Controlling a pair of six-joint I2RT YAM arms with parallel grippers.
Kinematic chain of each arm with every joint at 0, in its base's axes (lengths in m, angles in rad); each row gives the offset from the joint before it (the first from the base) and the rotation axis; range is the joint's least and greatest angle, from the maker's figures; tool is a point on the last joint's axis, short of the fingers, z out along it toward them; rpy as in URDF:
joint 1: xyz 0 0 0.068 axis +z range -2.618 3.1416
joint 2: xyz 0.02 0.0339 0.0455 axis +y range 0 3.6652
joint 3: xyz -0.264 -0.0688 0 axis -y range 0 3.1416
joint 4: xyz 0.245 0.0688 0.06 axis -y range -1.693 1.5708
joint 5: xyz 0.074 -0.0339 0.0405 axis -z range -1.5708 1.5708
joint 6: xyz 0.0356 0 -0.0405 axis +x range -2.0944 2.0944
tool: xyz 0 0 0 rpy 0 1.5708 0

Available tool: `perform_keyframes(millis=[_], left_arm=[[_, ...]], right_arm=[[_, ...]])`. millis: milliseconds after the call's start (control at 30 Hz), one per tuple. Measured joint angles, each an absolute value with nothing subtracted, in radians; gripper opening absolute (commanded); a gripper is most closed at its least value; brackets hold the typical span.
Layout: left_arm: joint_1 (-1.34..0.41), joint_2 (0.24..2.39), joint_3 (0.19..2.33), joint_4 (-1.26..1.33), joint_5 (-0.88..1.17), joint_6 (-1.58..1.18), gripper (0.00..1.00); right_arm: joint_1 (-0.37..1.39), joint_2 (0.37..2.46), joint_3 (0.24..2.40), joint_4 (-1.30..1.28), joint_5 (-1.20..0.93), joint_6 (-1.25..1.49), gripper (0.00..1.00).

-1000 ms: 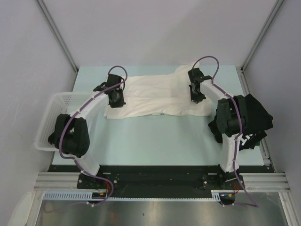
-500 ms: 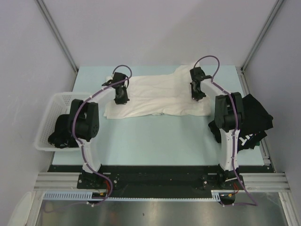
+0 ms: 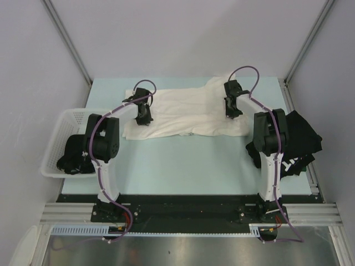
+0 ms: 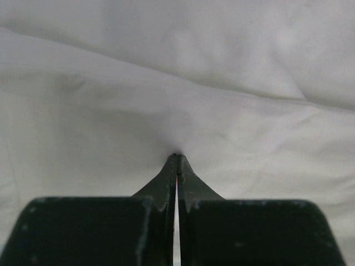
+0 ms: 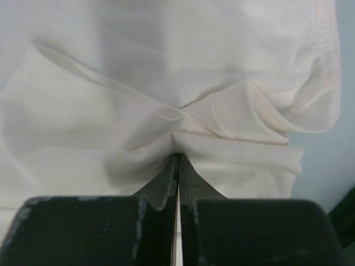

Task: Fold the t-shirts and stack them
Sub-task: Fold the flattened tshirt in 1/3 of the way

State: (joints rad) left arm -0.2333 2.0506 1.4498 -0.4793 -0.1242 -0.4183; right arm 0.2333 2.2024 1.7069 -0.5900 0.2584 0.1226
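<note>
Left gripper [image 4: 176,158]: jaws fully closed, only a hairline slit between the fingers [image 4: 161,188]. Its tips are pinched into the cream-white t-shirt [image 3: 183,111], and the cloth rises in a small peak at them. This grip is on the shirt's left part, toward the table's far-left corner.

Right gripper [image 5: 177,158]: jaws closed the same way. It nips a bunched fold beside a stitched hem, and creases run out from the tips. This grip is on the shirt's right part, toward the far-right corner.

Count, largest first:
- Arms: two, both reaching from the near edge out over the far half of the table.
- Cream-white t-shirt: one. It lies spread crosswise on the far half of the table, rumpled, with its long side parallel to the far edge. No print shows on the side facing up.
- Black t-shirts [image 3: 302,136]: one heap at the table's right edge, behind the right arm and partly over the edge. How many are in it cannot be told.
- White mesh basket [image 3: 66,117]: one, at the left edge.
- Black bundle [image 3: 72,156]: one, inside the basket. Number of garments unclear.

Surface: the table [image 3: 183,160] is pale mint green and matte. A black base plate [image 3: 183,206] runs along its near edge, with aluminium rail beyond it.

Room: plain grey-white panels on three sides, with slim metal posts at the far corners.
</note>
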Motion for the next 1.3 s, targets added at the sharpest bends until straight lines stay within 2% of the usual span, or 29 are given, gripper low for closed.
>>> perform_keyframes(millis=[400,767,1300], left_arm=[[-0.226,2.065,1.475,-0.515,-0.093,-0.438,0.0],[-0.223,2.034,1.431,-0.516,-0.076,-0.454,0.0],[-0.17,1.93,1.306,-0.601,-0.067,-0.435,0.0]], right_arm=[[0.204,2.159,1.625,-0.519,0.189,0.209,0.0],[0.211,2.063,1.456,-0.402,0.166,0.25,0.0],[0.186,1.963,1.339,-0.469,0.125,0.249,0.0]])
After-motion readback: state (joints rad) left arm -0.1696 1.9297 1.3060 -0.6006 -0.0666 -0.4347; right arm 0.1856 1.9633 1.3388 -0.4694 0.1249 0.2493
